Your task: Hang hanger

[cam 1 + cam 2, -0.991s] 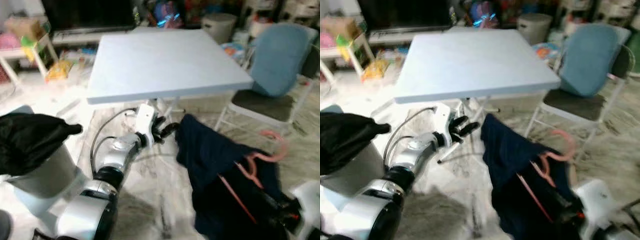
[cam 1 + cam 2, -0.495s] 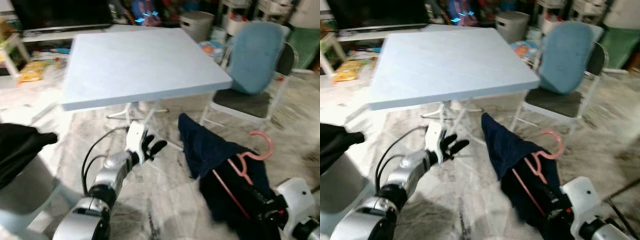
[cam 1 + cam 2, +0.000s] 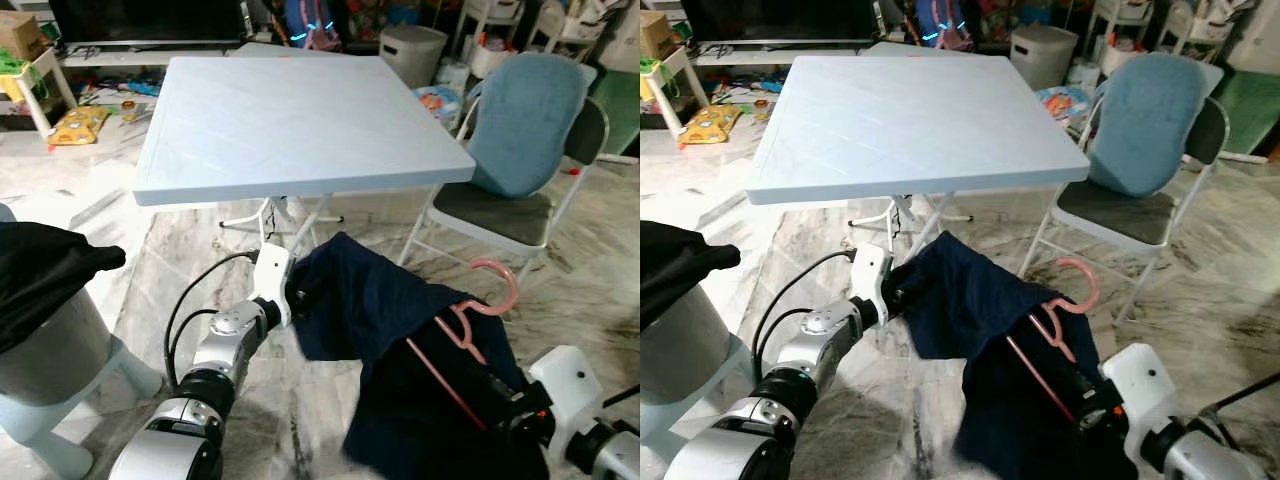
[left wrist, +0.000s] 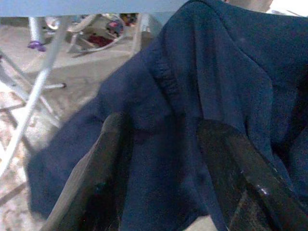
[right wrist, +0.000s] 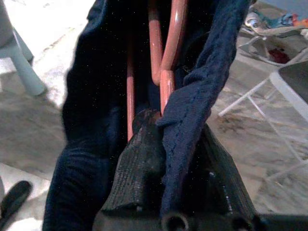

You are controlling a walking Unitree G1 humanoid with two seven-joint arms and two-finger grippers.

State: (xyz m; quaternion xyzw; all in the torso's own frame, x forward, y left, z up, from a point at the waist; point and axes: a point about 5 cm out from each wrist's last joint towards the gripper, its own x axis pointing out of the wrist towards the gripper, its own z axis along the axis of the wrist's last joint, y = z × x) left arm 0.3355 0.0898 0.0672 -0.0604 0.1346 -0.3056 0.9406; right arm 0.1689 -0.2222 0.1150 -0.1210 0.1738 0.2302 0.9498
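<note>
one hanger [image 3: 470, 330] in right claw [image 5: 166, 139]

Ahead of you stands a square pale-blue plastic table [image 3: 300, 110] on white folding legs [image 3: 268, 212], its top bare. To its right you have a white-framed folding chair with a dark seat [image 3: 490, 212] and a blue cushion [image 3: 528, 118] leaning against its backrest. At your left, a grey bin [image 3: 45, 345] is draped with a black cloth [image 3: 45, 280]. Behind the table you can see a grey lidded round container [image 3: 411, 50], a dark television screen [image 3: 145, 20] and a yellow packet [image 3: 78, 125] lying on the grey-veined marble floor [image 3: 180, 235].
</note>
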